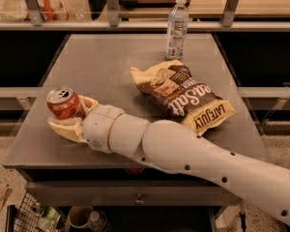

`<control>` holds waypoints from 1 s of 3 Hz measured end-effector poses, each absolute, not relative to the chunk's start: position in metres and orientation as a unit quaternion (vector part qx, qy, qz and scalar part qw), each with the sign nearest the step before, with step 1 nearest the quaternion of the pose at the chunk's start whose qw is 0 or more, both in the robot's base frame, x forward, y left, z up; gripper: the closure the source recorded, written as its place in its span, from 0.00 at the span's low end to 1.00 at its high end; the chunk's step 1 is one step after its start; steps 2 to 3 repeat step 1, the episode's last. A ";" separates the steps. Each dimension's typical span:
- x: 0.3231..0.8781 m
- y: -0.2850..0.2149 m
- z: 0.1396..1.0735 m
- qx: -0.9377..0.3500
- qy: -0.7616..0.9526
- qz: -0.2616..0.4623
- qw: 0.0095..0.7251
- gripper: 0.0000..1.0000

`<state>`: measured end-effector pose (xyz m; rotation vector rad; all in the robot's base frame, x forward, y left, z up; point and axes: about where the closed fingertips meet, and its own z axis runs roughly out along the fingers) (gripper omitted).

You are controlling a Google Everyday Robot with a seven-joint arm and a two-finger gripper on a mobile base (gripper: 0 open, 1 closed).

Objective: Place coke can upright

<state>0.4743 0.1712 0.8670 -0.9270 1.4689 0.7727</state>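
Note:
The coke can [64, 104] is a small red can with a silver top. It stands nearly upright, tilted slightly, at the front left of the grey table [106, 62]. My gripper [70, 116] is at the can, its cream fingers [63, 128] cupping the can from the right and below. The white arm reaches in from the lower right and hides the can's right lower side. The fingers are opening around the can.
A brown and yellow chip bag [183, 95] lies in the middle right of the table. A clear water bottle [177, 27] with a white cap stands at the back. The table's left edge is close to the can. A wire basket [34, 216] sits on the floor below.

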 end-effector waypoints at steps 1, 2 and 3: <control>0.473 0.173 0.867 -0.398 0.628 0.331 0.581 0.59; 0.473 0.173 0.867 -0.398 0.628 0.331 0.581 0.59; 0.473 0.173 0.867 -0.398 0.628 0.331 0.581 0.59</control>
